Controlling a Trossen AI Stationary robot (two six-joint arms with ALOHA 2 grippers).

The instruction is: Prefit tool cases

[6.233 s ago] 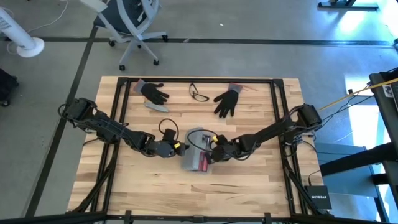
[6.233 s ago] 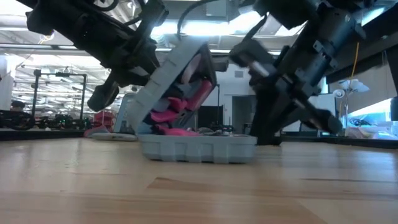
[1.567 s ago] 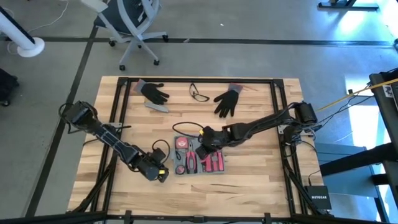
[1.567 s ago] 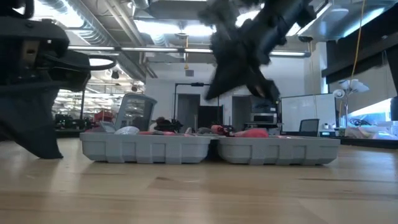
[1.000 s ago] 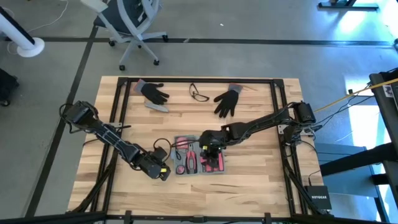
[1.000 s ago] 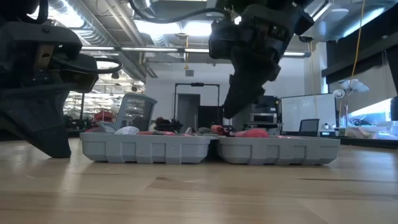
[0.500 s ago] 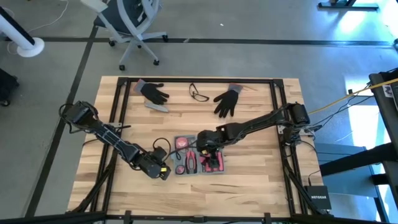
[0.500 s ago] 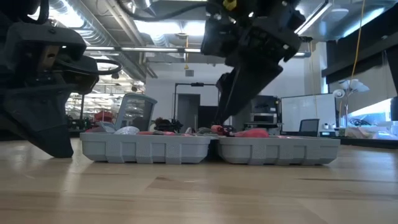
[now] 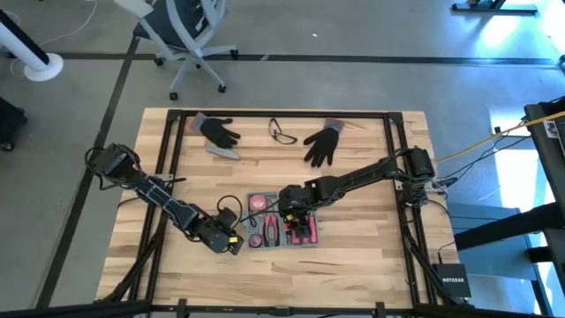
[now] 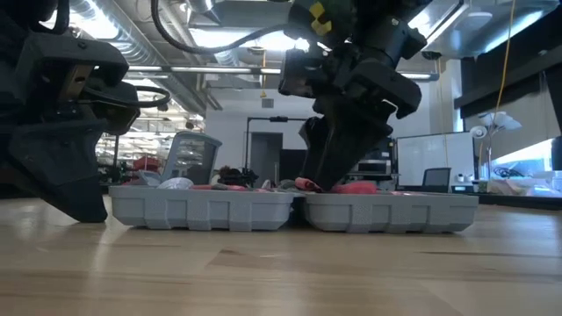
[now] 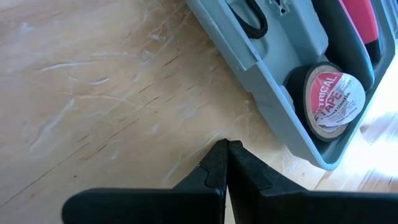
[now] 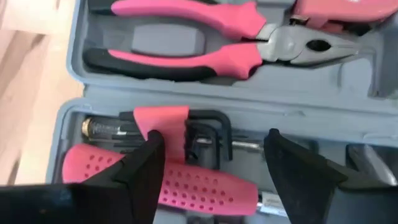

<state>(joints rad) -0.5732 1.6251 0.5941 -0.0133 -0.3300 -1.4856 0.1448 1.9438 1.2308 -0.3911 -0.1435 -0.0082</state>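
Note:
The blue-grey tool case (image 9: 284, 231) lies open and flat on the wooden table, near its middle, with pink-handled tools in its recesses. My right gripper (image 12: 214, 155) is open and points steeply down into the case. Its fingers stand on either side of a pink hex-key holder (image 12: 163, 124), just above a pink screwdriver handle (image 12: 180, 186); pliers (image 12: 205, 37) lie beyond. Whether they touch anything, I cannot tell. My left gripper (image 11: 226, 152) is shut, over bare wood just off the case's near left corner, beside a roll of tape (image 11: 333, 99) in the case.
Two black gloves (image 9: 217, 131) (image 9: 322, 141), a pair of glasses (image 9: 282, 133) and a small grey bar (image 9: 222, 151) lie along the table's far side. Black frame rails (image 9: 173, 150) run along the table's edges. Bare wood lies to the right of the case.
My right gripper has stayed at about the same height and gone a little toward the table's left edge, rolling about its own axis; its fingers now stand wider apart. The case has opened out flat, and my left gripper has moved down and to the side.

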